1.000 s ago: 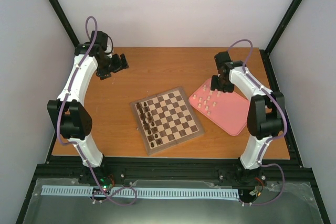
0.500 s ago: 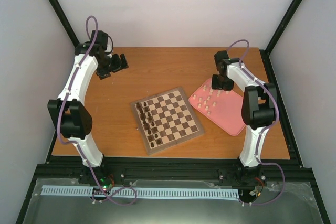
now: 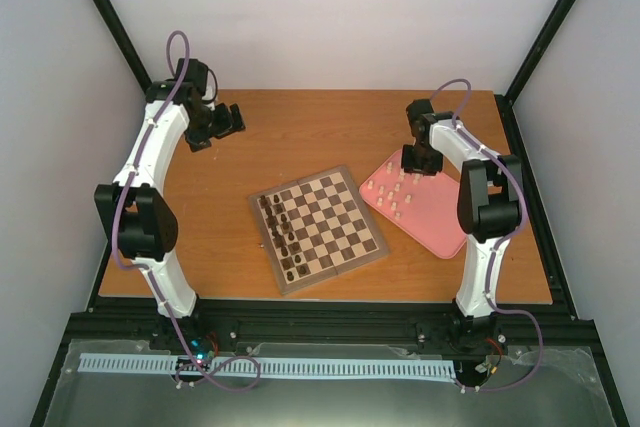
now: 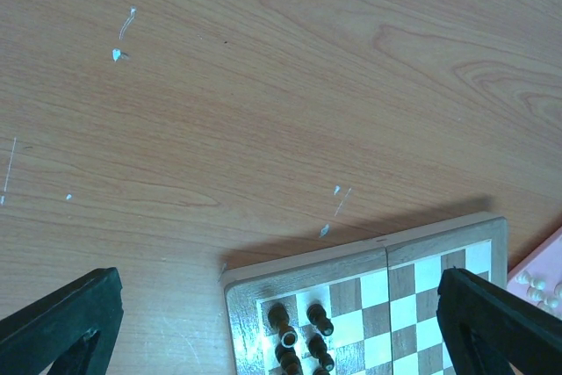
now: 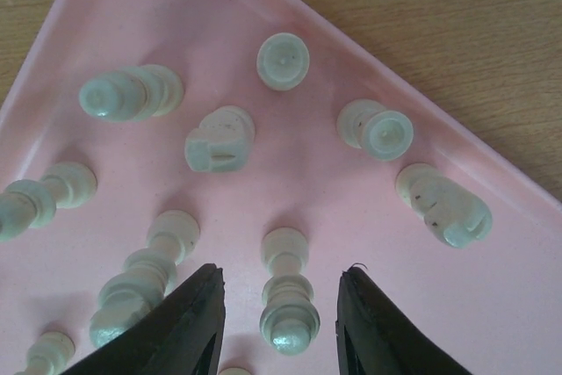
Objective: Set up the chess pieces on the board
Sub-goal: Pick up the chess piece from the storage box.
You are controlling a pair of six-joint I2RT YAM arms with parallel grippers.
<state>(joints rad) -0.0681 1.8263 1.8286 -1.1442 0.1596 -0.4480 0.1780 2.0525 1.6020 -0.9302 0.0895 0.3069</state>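
Tools apart — R tool (image 5: pixel 281 305) straddles cream piece (image 5: pixel 286 256) on tray (image 5: pixel 527 305); L tool (image 4: pixel 277 305) wide.

The wooden surface (image 3: pixel 300 137) carried two things. A square chessboard (image 3: pixel 345 222) lay near its middle, turned askew to the edges. A pink tray (image 3: pixel 445 222) lay just beside it on the right, also askew. Small pale scuffs (image 4: pixel 118 54) marked the bare wood.

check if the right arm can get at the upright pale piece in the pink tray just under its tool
Probably yes. The right tool hangs over the pink tray with its fingers open either side of that pale piece, nothing else between them. A neighbouring piece stands close to one finger.
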